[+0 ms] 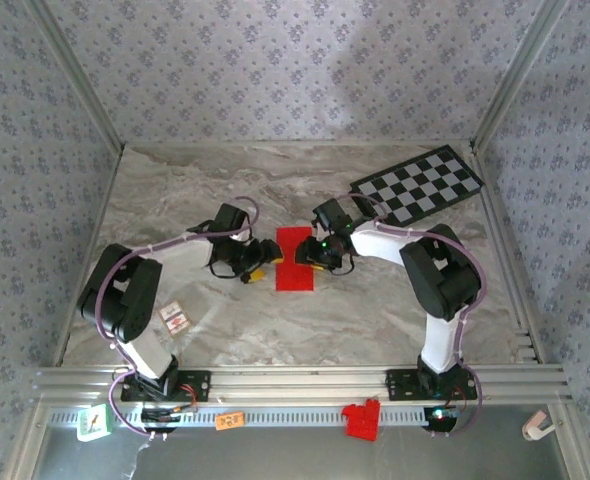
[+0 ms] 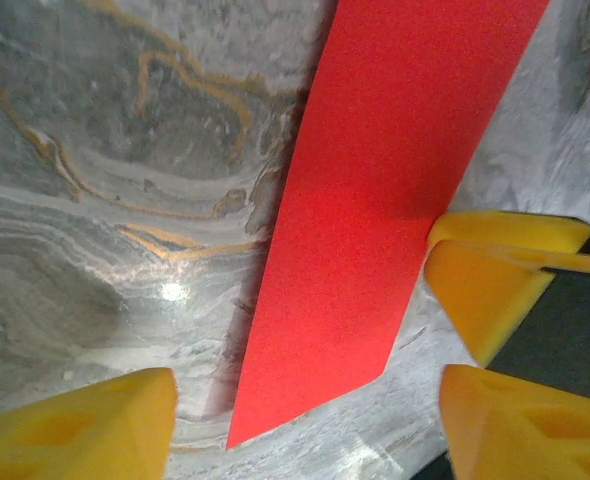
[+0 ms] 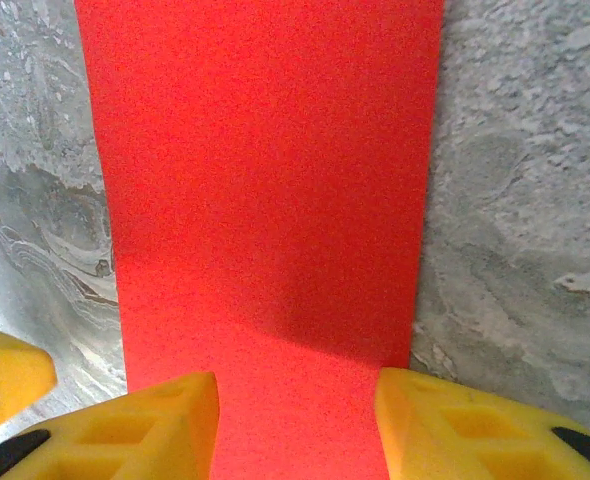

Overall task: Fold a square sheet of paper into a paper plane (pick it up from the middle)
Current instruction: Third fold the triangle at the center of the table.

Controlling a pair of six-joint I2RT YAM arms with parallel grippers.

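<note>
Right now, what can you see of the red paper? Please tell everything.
The red paper is thin, plain and bright red. It lies on the marble table as a long rectangle, not a square, so perhaps folded. Its ends run straight. The right pincer stands open over the middle of its length, the left pincer open by one long edge; contact I cannot tell.
</note>
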